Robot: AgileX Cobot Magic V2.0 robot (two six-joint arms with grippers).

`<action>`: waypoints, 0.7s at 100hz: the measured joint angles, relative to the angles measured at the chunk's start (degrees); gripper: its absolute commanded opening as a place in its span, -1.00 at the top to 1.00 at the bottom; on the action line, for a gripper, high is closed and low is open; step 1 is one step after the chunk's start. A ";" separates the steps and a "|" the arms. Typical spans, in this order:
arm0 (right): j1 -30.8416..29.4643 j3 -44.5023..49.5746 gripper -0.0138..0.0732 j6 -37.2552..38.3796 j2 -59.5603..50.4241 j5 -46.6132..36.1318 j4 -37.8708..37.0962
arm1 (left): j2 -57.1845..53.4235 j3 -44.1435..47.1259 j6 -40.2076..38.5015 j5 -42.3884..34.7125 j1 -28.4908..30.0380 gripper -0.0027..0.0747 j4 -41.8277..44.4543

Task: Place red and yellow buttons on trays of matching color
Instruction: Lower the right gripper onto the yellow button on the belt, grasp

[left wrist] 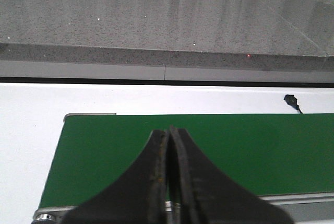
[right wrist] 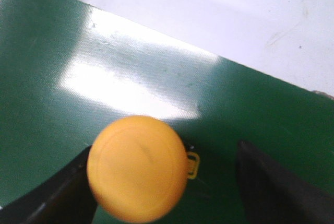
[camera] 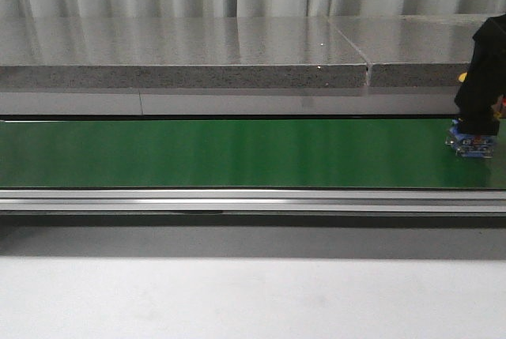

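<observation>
Between right gripper (right wrist: 167, 182) jaws, yellow button (right wrist: 138, 168)

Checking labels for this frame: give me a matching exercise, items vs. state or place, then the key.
Column A
1. left end effector
2. right end effector
3. yellow button
4. green belt

Column B
a. open, fingers spread either side of an object
b. shut, fingers pressed together, holding nothing
c. runs across the front view from left to right
d. lies between the spread fingers, on the green surface

Pairs: 1-b, 2-a, 3-d, 4-c
</observation>
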 measured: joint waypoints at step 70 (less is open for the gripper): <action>-0.49 -0.48 0.20 1.63 -0.56 0.74 -0.12 | 0.00 0.00 0.00 0.00 0.00 0.98 0.00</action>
